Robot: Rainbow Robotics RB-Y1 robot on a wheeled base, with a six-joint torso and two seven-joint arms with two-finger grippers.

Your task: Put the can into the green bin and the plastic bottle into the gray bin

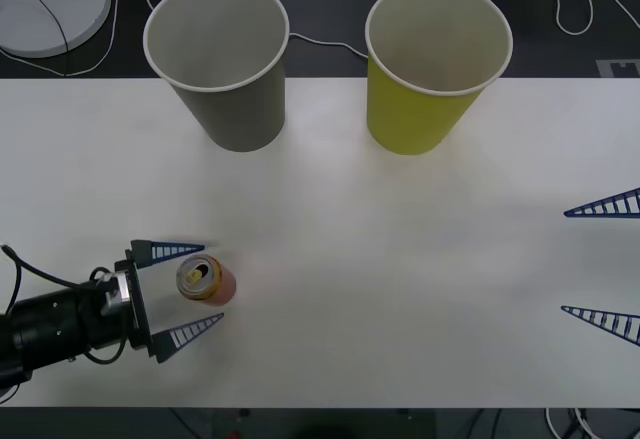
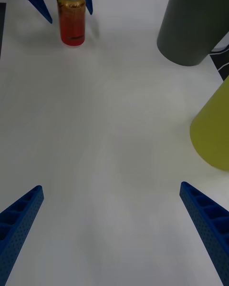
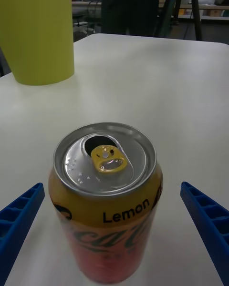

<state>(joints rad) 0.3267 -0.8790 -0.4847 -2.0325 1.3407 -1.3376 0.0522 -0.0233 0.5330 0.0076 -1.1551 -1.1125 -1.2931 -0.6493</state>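
Note:
The can (image 1: pixel 205 279) (image 2: pixel 71 15) (image 3: pixel 106 198), red-orange with a silver top and an opened mouth, stands upright at the table's front left. My left gripper (image 1: pixel 199 288) (image 3: pixel 112 229) is open, one blue finger on each side of the can, not touching it. At the back of the table stand the gray bin (image 1: pixel 220 59) (image 2: pixel 195 21) on the left and the green bin (image 1: pixel 435 64) (image 2: pixel 212 128) (image 3: pixel 40 28) on the right, both upright and empty. Open and empty, my right gripper (image 1: pixel 605 264) (image 2: pixel 112 233) waits at the table's right edge. The plastic bottle is out of view.
The white table (image 1: pixel 380 259) is bare between the can and the bins. A round white device (image 1: pixel 50 4) with cables lies on the dark floor beyond the far edge.

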